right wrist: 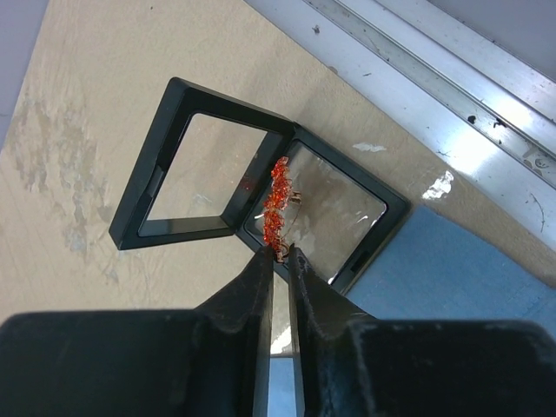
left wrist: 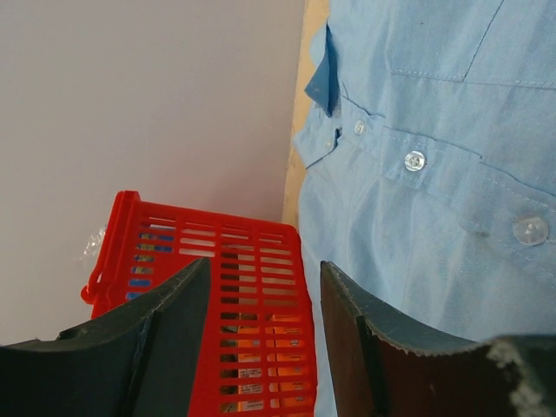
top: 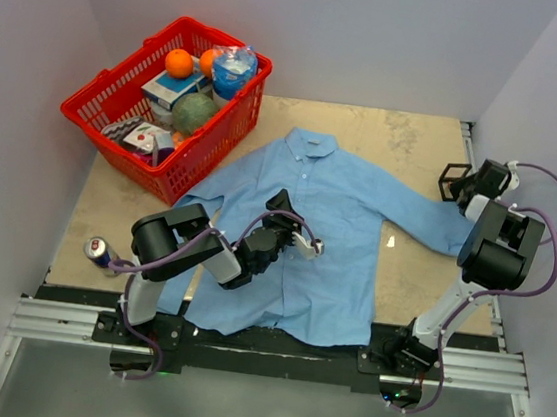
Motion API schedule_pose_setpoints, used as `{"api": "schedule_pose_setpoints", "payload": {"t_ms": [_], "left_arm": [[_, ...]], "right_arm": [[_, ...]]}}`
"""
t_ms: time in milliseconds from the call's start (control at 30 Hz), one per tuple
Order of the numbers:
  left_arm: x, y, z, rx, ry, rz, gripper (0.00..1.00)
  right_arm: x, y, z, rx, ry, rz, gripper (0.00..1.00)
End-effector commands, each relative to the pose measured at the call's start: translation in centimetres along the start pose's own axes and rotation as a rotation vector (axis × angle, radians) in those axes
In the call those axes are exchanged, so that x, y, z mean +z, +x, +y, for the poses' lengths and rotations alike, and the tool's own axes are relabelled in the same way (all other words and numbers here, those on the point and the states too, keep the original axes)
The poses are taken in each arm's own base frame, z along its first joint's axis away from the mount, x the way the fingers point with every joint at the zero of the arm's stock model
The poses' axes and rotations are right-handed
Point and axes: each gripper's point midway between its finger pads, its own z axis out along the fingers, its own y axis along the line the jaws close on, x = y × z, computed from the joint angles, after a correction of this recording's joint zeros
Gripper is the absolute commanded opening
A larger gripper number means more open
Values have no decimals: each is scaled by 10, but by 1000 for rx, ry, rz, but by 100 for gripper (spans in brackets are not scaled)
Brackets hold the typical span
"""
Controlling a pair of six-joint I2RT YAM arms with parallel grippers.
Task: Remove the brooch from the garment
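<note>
Top external view has the tan surface (top: 422, 144) with a light blue shirt (top: 345, 246) spread flat across the middle, plus a red shopping basket (top: 204, 152) of groceries at the far left corner. Over the shirt front the left pincer (top: 310, 244) hangs half open, nothing in it. At the far right corner there's an open black display case (right wrist: 174, 234) just beside the sleeve. Over it the right pincer (right wrist: 280, 254) is nearly closed, tips pinching the lower end of the red-orange brooch (right wrist: 276, 204).
</note>
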Motion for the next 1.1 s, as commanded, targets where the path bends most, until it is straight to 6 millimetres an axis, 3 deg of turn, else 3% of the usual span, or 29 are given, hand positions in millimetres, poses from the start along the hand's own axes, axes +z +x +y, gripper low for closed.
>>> {"api": "schedule_pose_setpoints", "payload": {"t_ms": [0, 33, 67, 200, 667, 900, 933, 967, 1033, 1067], "left_arm": [[-22, -11, 122, -311, -517, -116, 58], [-22, -12, 121, -309, -514, -118, 58], [-22, -12, 122, -311, -517, -119, 58], [-22, -12, 122, -311, -518, -122, 58], [-23, -13, 124, -316, -527, -127, 58], [-25, -8, 126, -324, -537, -110, 58], [-25, -5, 127, -327, -539, -103, 58], [-26, -3, 129, -334, -546, -98, 58], [-25, 1, 131, -347, -545, -85, 58], [-26, 0, 136, -358, -553, -86, 59]], "right_arm": [[2, -12, -1, 34, 29, -37, 16], [2, -12, -2, 36, 31, -36, 18], [2, -12, -2, 36, 33, -36, 26], [0, -13, -3, 37, 42, -42, 36], [-13, -20, -5, 38, 80, -52, 43], [-28, -33, -10, 6, 119, -67, 47], [-36, -40, -3, -9, 105, -78, 49], [-42, -42, -1, -58, 97, -68, 61], [-60, -54, 19, -110, 25, -67, 67], [-67, -49, 20, -168, 18, -29, 72]]}}
